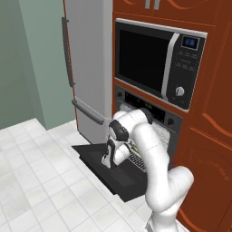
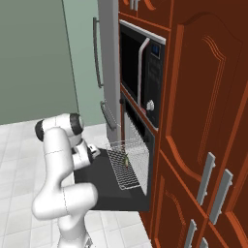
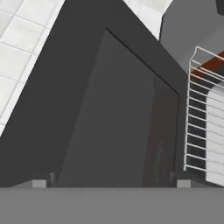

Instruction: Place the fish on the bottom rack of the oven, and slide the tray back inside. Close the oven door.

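Observation:
The oven [image 1: 156,114] stands with its black oven door [image 1: 107,174] folded down flat over the floor. The bottom rack [image 2: 127,170], a silver wire tray, is pulled out above the door. A small greenish fish [image 2: 125,160] lies on that rack. My gripper [image 1: 107,161] hangs over the door's left part, just left of the rack, open and holding nothing. In the hand view the fingertips [image 3: 39,183] stand wide apart above the door's dark window pane [image 3: 118,109], with the rack's edge [image 3: 205,131] at the right.
A grey refrigerator [image 1: 88,68] with bar handles stands left of the oven. A microwave [image 1: 154,59] sits above it. Red-brown cabinet doors [image 2: 203,121] fill the right. White floor tiles [image 1: 31,172] spread to the left of the open door.

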